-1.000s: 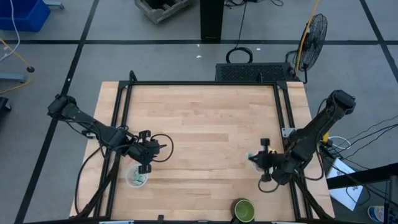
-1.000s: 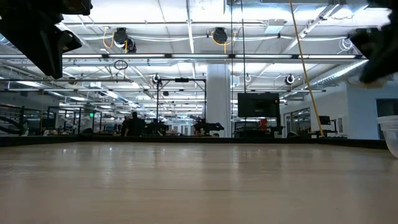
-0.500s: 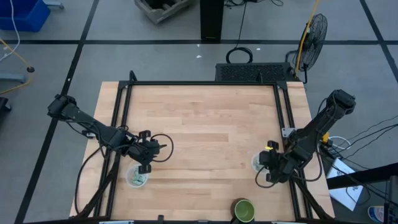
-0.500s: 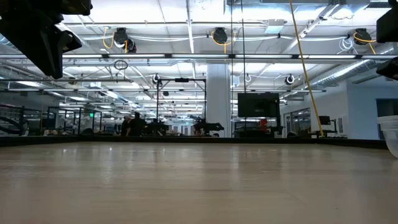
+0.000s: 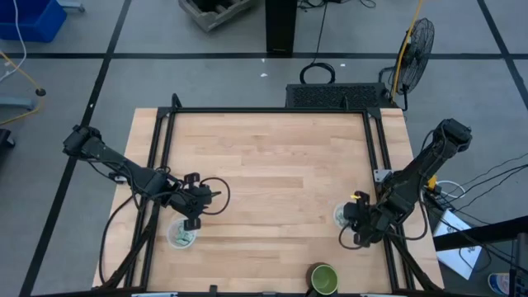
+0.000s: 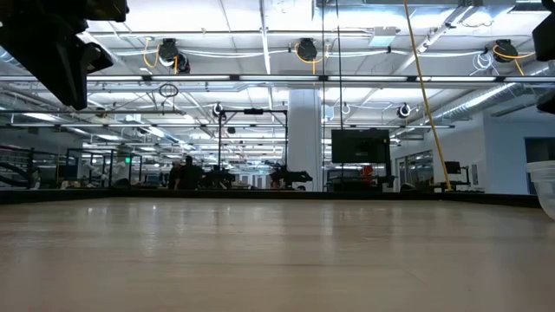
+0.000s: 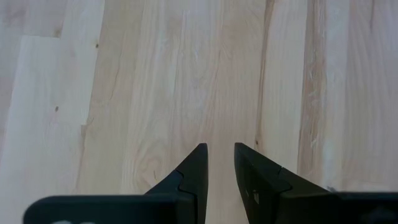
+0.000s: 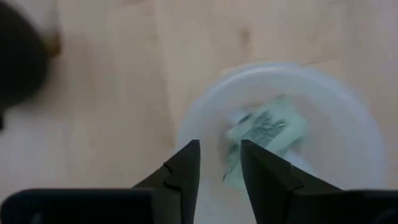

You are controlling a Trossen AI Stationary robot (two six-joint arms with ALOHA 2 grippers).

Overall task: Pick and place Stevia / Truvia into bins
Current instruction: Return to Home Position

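Return-home step. Lower right tool, slightly parted and empty, clear of right bin; hold left tool, likewise parted, over bench.

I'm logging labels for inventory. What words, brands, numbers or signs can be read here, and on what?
No text can be read.
Pale green and white paper packet in the right clear round plastic cup, beside the right gripper: dark print, too blurred to read.
Packets in the left clear round plastic cup: too small to read.
Dark monitor in the room behind: no legible text.
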